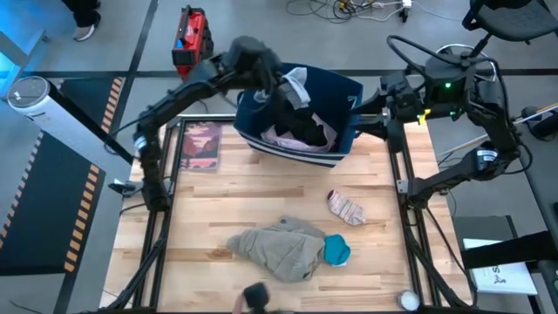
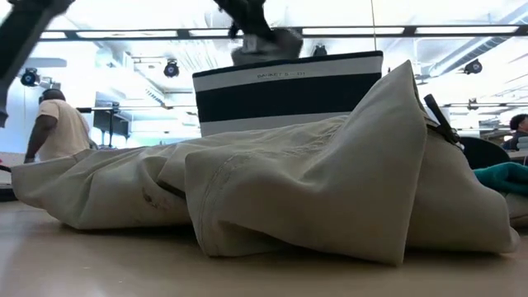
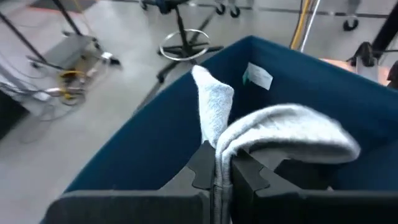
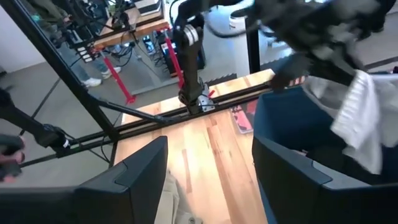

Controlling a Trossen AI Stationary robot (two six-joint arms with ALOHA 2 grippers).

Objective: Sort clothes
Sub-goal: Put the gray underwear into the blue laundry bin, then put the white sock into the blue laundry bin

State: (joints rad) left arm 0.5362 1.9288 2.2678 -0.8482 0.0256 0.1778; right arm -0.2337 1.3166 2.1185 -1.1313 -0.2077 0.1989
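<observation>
Left tool [image 1: 292,87] pinching grey sock [image 1: 299,85] over bin [image 1: 342,94]

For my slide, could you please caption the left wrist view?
Left gripper pinching a grey sock above the navy bin.

**Count of things on and over the bench**

One navy bin [image 1: 301,118]. One pink book [image 1: 201,145]. Three loose garments on the bench [image 1: 218,205]: one grey-beige garment [image 1: 277,247], one teal piece [image 1: 336,250], one striped sock [image 1: 347,208]. One pale cloth [image 3: 273,134] in the left hand [image 3: 221,177]. Two arms.
</observation>
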